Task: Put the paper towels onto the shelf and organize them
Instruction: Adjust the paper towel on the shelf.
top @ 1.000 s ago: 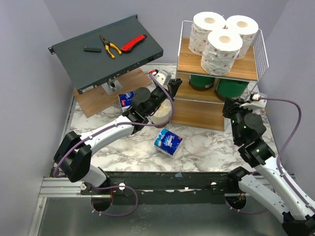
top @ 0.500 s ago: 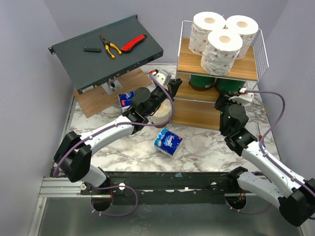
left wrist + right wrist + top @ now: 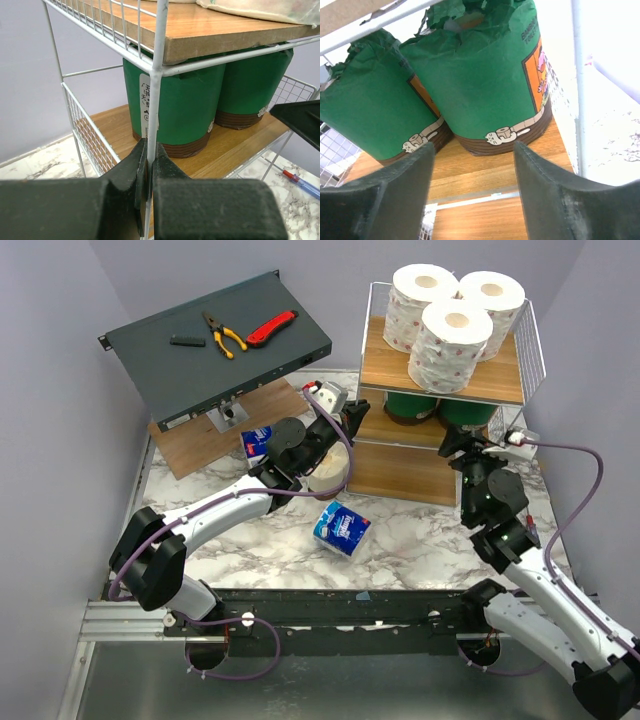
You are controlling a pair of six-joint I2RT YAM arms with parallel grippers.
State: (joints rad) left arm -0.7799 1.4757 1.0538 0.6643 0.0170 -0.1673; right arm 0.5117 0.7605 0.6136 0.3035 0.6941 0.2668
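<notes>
The shelf (image 3: 385, 352) stands at the back right, with three white pink-print paper towels (image 3: 450, 345) on its top board. On the middle board (image 3: 490, 170) stand two green-wrapped rolls (image 3: 485, 80) (image 3: 365, 115). My left gripper (image 3: 149, 155) is shut on the shelf's white corner post (image 3: 156, 100), just in front of a green roll (image 3: 175, 110). My right gripper (image 3: 473, 146) is open and empty, facing the green rolls at the middle tier. A cream roll (image 3: 330, 470) sits under my left arm. Blue-and-white packs lie on the table (image 3: 342, 528) (image 3: 257, 440).
A slanted dark grey box (image 3: 215, 345) at the back left carries pliers (image 3: 222, 333) and a red knife (image 3: 272, 328), over a flat wooden board (image 3: 195, 450). A pen (image 3: 300, 182) lies on the marble to the right of the shelf.
My right gripper has opened from shut, and its arm has shifted a little right in front of the middle tier. My left arm has not moved.
</notes>
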